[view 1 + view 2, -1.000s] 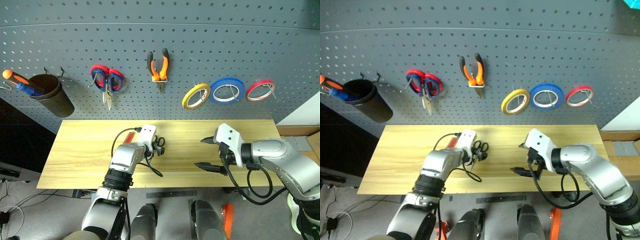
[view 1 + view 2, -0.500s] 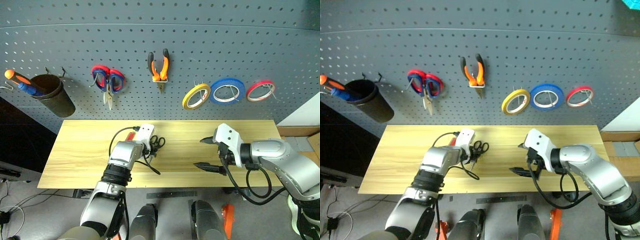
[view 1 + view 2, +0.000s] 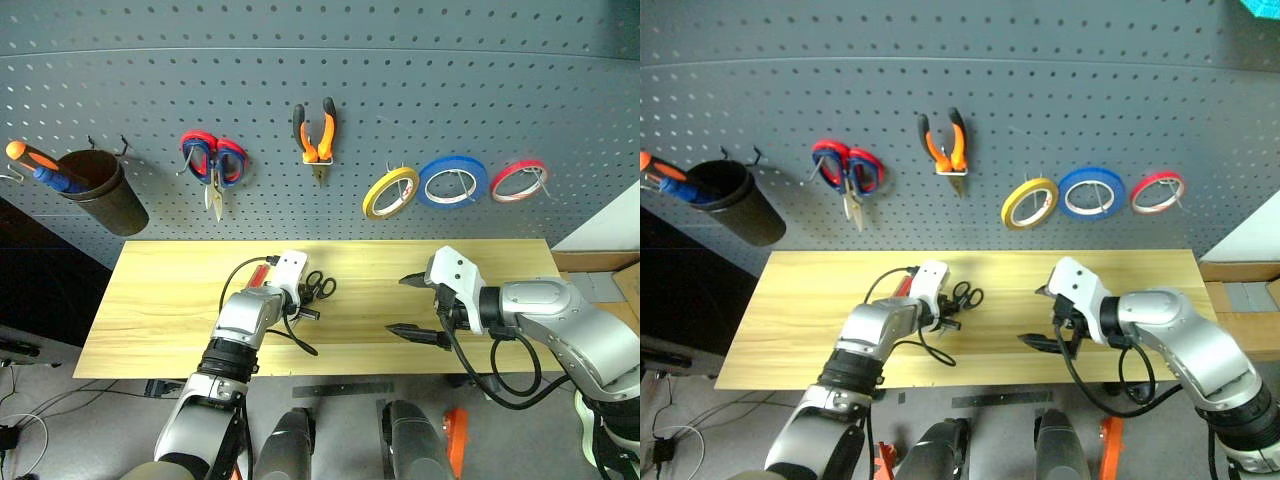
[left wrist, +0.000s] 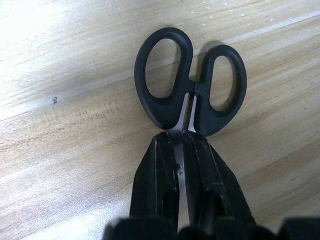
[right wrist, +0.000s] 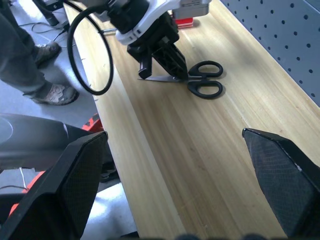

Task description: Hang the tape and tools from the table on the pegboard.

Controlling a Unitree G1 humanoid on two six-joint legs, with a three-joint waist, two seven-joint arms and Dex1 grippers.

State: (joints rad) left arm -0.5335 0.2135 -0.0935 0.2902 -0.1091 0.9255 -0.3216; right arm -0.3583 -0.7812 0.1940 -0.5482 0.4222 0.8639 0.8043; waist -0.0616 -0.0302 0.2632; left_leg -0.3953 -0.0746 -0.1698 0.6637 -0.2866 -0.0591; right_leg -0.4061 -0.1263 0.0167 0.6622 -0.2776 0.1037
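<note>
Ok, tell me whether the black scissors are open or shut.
Shut: the black scissors lie flat, handle loops touching, blades together between the left gripper's fingers.

The black-handled scissors (image 4: 190,82) lay flat on the light plank worktop (image 3: 160,300), blades shut, clamped just below the finger loops by the left pincer (image 4: 181,150). A red-handled screwdriver (image 3: 259,271) lay on the worktop just beside that arm, mostly hidden. On the grey pegboard (image 3: 400,90) the orange-and-black pliers (image 3: 317,135) hung nose down, and the yellow tape roll (image 3: 391,192) hung tilted on a hook.
</note>
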